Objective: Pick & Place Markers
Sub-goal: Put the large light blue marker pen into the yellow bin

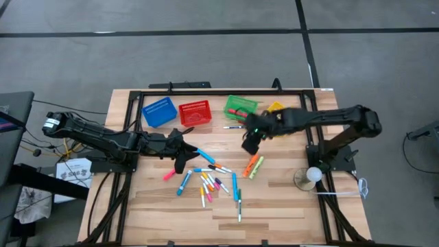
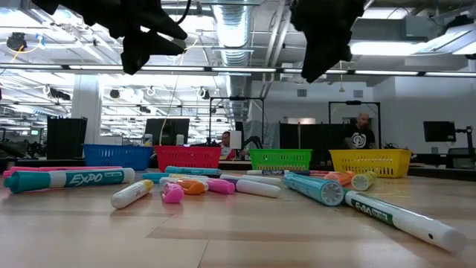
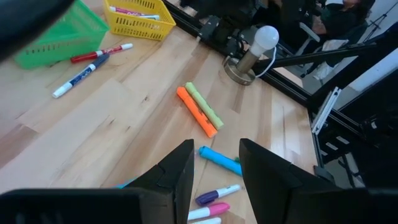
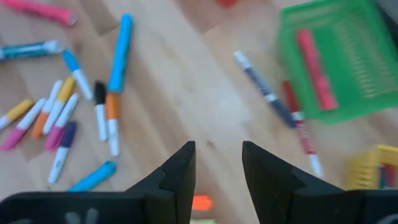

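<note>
Left gripper (image 1: 180, 165) hovers above the table (image 1: 288, 206), fingers (image 3: 177, 174) parted with a clear gap, nothing between them. The markers (image 1: 216, 184) lie scattered on the wood just beside and ahead of it: a pink marker (image 1: 169, 174) close to its tip, a light blue marker (image 1: 184, 182) just past that, and a cluster of white-bodied pens with coloured caps a little farther on. In its wrist view, an orange marker (image 3: 196, 111) and a yellow-green marker (image 3: 204, 105) lie side by side, touching, ahead of the fingers.

Right gripper (image 1: 251, 145) also hangs above the table, fingers (image 4: 180, 171) apart, empty. The orange and yellow-green pair sits just below its tip in the high view. Behind it, toward the far edge, stands the green basket (image 1: 241, 107) with a red marker (image 4: 313, 61) inside; a dark blue marker (image 4: 266, 92) lies on the wood just outside that basket.

Along the far edge, in a row: blue basket (image 1: 159, 112), red basket (image 1: 195, 114), green basket, yellow basket (image 1: 275, 107). Low view shows both grippers raised well clear of the markers.
</note>
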